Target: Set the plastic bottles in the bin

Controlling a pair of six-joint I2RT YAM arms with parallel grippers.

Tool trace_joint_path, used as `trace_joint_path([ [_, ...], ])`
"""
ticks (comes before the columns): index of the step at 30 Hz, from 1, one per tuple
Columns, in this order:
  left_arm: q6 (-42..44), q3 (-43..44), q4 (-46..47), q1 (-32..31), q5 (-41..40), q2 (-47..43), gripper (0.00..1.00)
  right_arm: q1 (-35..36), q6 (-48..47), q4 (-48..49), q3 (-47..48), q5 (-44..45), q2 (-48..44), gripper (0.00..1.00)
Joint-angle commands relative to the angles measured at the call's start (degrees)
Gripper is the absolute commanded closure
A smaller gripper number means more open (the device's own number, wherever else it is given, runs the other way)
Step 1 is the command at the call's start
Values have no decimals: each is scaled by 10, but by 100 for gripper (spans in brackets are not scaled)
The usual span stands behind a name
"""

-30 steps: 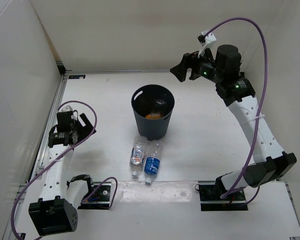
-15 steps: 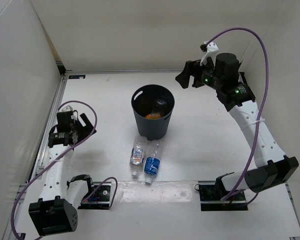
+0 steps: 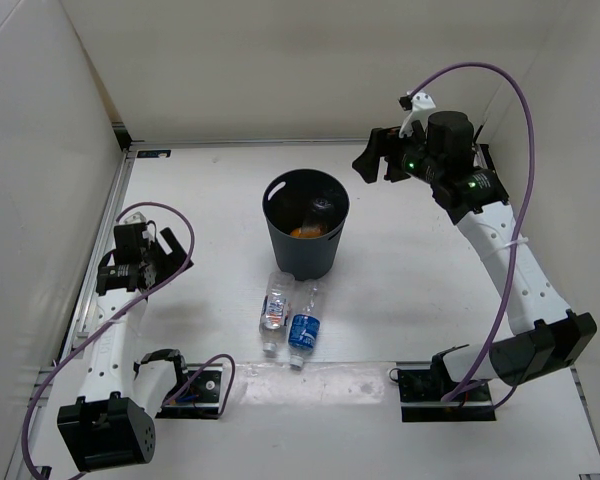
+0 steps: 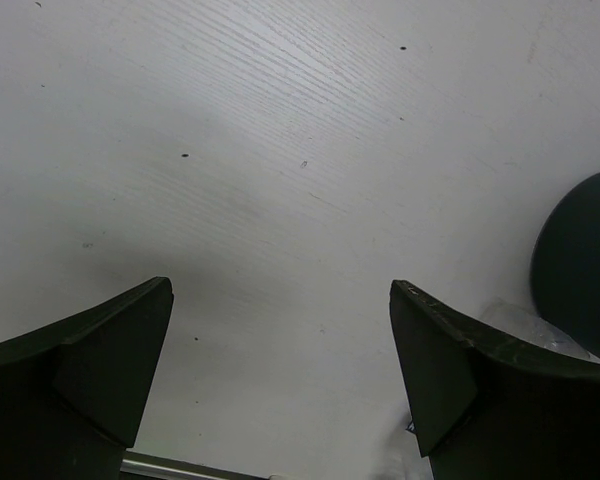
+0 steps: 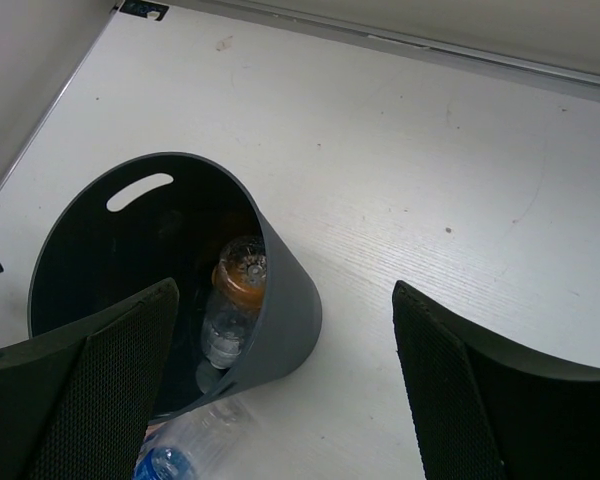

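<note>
Reaches high at upper right with right pincer (image 3: 372, 162) released, empty. Hovers well apart from the bin (image 3: 305, 258) at centre.

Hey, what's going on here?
Two arms are putting plastic bottles into the bin. An orange bottle and a clear bottle sit inside; the white-labelled bottle and the blue-labelled bottle lie side by side on the table before it. The right end effector hangs open beyond the bin, the left end effector open at the left; neither holds anything.
</note>
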Motion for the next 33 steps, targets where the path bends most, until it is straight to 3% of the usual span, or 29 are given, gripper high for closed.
trace_joint_path([
  [1,5,5,-3,2,7,-8,0,-2,15,3,-1,6,-3,11],
  [22,18,15,-11,2,5,-5,0,-22,43,-14,-6,20,11,11],
  [25,44,6,27,0,61,-10,0,-27,43,-20,-9,24,9,11],
  [32,70,-1,54,-71,129,-12,0,-44,38,-24,-39,31,4,11],
  [33,56,-7,56,-104,133,-10,0,-51,37,-26,-40,32,4,11],
])
